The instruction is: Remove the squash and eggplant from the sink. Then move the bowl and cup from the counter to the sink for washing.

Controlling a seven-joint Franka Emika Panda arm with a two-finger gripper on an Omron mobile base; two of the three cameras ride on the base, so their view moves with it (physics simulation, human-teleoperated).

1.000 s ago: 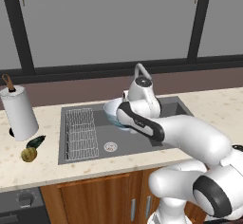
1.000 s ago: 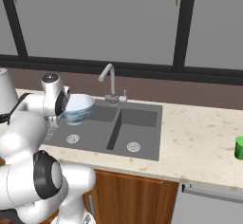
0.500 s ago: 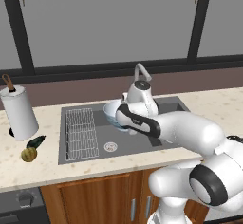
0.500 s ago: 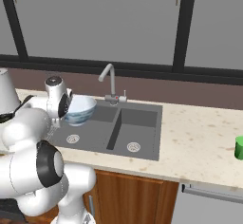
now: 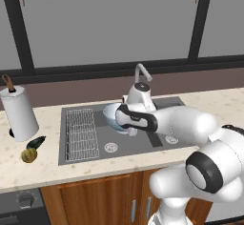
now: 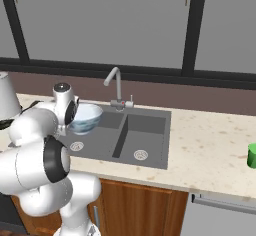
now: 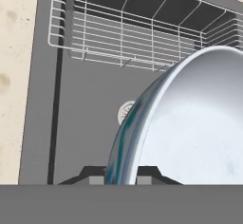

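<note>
Bowl held over the left basin, drain straight below

The gripper (image 7: 121, 178) pinches the rim of the wide white, blue-sided bowl (image 5: 116, 117), jaws nearly shut, above the dark grey sink (image 5: 86, 155) beside its wire rack (image 7: 128, 42).

The left base view looks forward and down from behind the arm, with the sink (image 5: 119, 128) mid-frame, the counter (image 5: 28, 171) running across and dark windows filling the upper half. The right base view faces the same way from the other side, so the sink (image 6: 125, 137) sits left of centre and a long stretch of counter (image 6: 210, 150) reaches the right edge. Both share the sink, faucet (image 5: 141, 74) and bowl (image 5: 114, 117). The hand view sits very close, looking down into the basin, the bowl's rim (image 7: 142, 123) filling its lower right and the wire rack (image 7: 128, 33) across the top.
</note>
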